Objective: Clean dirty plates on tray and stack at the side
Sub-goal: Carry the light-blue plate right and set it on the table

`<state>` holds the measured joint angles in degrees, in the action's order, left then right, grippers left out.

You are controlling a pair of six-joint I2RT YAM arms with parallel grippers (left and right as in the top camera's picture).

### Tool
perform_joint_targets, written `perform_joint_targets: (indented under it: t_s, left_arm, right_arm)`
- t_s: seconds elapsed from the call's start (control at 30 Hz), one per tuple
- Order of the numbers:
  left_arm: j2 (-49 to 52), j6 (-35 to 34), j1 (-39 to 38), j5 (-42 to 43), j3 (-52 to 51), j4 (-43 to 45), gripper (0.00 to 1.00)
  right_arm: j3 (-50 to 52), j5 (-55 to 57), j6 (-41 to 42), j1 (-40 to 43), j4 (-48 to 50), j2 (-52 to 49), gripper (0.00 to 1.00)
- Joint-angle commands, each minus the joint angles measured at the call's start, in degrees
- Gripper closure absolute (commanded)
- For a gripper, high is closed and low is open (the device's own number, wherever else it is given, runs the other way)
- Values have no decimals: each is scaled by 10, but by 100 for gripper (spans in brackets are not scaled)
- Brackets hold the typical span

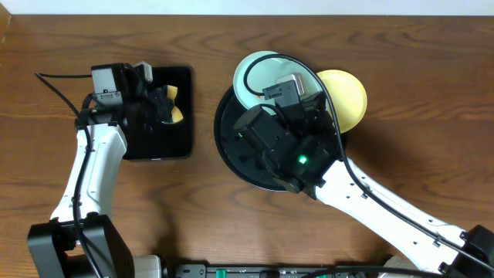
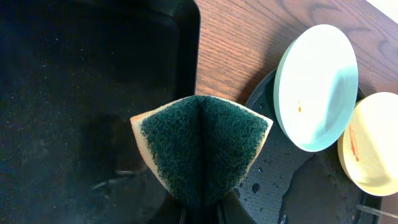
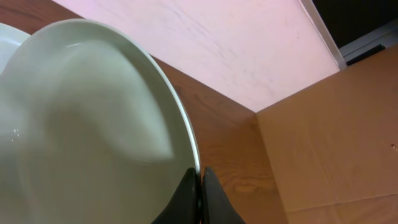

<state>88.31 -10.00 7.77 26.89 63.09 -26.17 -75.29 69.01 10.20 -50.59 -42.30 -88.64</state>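
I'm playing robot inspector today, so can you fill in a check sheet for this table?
Surface: brown wooden table.
Job's things: mint plate, pinched at its rim; yellow plate, orange streak on it, lying over the round tray's edge; round tray, black and wet.
Clutter: small tray, black, rectangular.
Grippers: left pincer shut on a folded sponge over the small tray; right pincer shut on the mint plate.
Cables: left cable and right cable, both black, one by each arm.
Surroundings: cardboard box, pink wall.
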Motion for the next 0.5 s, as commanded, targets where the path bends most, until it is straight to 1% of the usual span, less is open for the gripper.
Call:
perform_joint_targets:
  t_s: [0.0, 0.07, 0.2, 0.23, 0.27, 0.3, 0.37, 0.47]
  left_arm:
    - [0, 14, 3, 9, 1, 0, 92]
    - [0, 14, 3, 9, 1, 0, 92]
    - [0, 14, 3, 9, 1, -8, 92]
    - [0, 15, 3, 9, 1, -11, 92]
    - [0, 15, 3, 9, 1, -12, 92]
    - [0, 14, 3, 9, 1, -13, 92]
    - [0, 15, 3, 9, 1, -15, 92]
    - [0, 15, 2, 9, 1, -17, 92]
  right_arm:
    - [-7, -29, 5, -2, 10, 5, 99]
    - [-7, -93, 5, 7, 12, 7, 99]
    - [-8, -282, 13, 63, 23, 21, 99]
    - [-8, -357, 31, 102, 24, 29, 99]
    - [-8, -391, 34, 122, 24, 33, 99]
    - [-8, -452, 35, 161, 24, 40, 99]
    - [-8, -518, 35, 214, 24, 46, 99]
    - [-8, -586, 35, 303, 20, 49, 99]
